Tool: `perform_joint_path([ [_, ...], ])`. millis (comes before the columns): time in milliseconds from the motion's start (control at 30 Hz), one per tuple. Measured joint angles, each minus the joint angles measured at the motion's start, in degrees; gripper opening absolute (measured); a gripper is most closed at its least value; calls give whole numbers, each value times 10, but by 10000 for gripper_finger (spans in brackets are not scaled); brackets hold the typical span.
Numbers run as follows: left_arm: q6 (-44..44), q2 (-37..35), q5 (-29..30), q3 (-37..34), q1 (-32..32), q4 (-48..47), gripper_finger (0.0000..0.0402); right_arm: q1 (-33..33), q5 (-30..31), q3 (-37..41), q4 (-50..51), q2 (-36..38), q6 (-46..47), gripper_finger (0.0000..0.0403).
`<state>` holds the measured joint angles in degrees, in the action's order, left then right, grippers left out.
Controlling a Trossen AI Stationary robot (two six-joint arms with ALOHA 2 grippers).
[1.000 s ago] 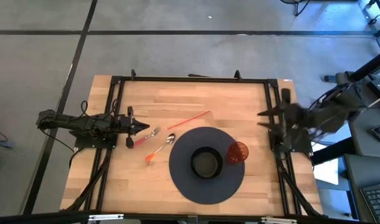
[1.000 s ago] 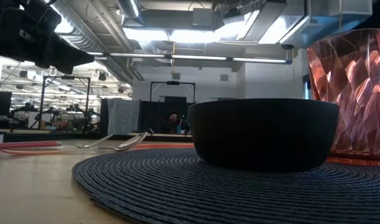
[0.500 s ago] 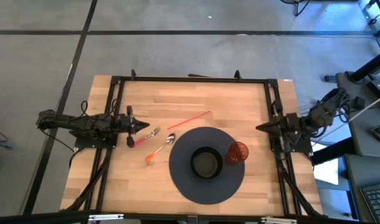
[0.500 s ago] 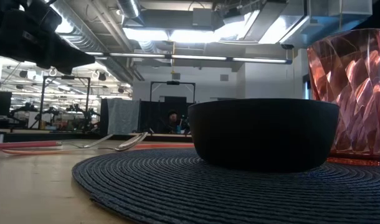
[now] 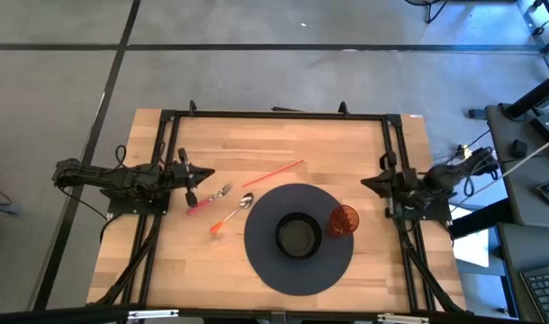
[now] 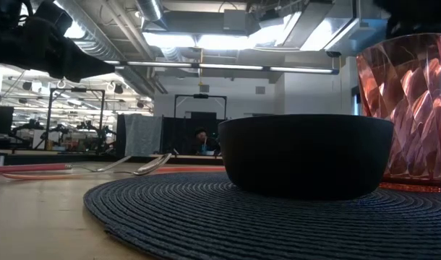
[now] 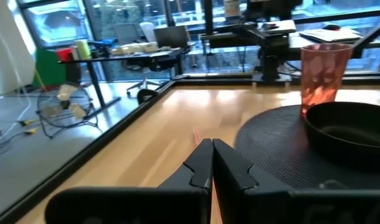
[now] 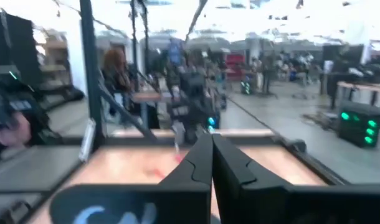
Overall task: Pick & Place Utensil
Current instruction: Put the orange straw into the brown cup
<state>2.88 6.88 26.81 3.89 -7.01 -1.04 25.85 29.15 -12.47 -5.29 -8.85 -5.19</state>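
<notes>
A fork (image 5: 209, 198) with a pink handle and a spoon (image 5: 232, 213) with an orange handle lie flat on the wooden table, left of a dark round placemat (image 5: 261, 256). A black bowl (image 5: 298, 236) and a red cup (image 5: 343, 220) stand on the mat. My left gripper (image 5: 209, 173) is shut and level just beyond the fork's handle, holding nothing; its closed fingers show in the left wrist view (image 7: 212, 163). My right gripper (image 5: 364, 183) is shut and empty at the table's right edge, its fingers (image 8: 202, 163) together in the right wrist view.
A thin red stick (image 5: 273, 171) lies on the wood beyond the mat. Black frame rails (image 5: 283, 114) run along the table's far, left and right sides. Bare wood lies between the stick and the far rail.
My right gripper has shut, sunk and moved slightly inward at the table's right edge, ending level and still well above the table there. My left gripper has swung its tip a little toward the far edge, still shut. The utensils, bowl and cup have kept still.
</notes>
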Motion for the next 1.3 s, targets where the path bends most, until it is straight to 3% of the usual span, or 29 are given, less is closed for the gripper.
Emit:
perform_joint_path([
  [333, 4, 0, 28, 0, 0, 0, 1, -105, -7, 65, -58, 3, -5, 2],
  [467, 8, 0, 36, 0, 2, -1, 2, -137, -71, 88, -102, 3, -24, 2],
  [567, 19, 0, 34, 0, 14, -4, 1, -166, -82, 115, -136, 3, -16, 1],
  [800, 13, 0, 17, 0, 56, -22, 1, -233, -126, 122, -90, 3, 26, 1],
  [1300, -21, 0, 21, 0, 75, -27, 2, -257, -163, 121, -90, 3, 20, 6],
])
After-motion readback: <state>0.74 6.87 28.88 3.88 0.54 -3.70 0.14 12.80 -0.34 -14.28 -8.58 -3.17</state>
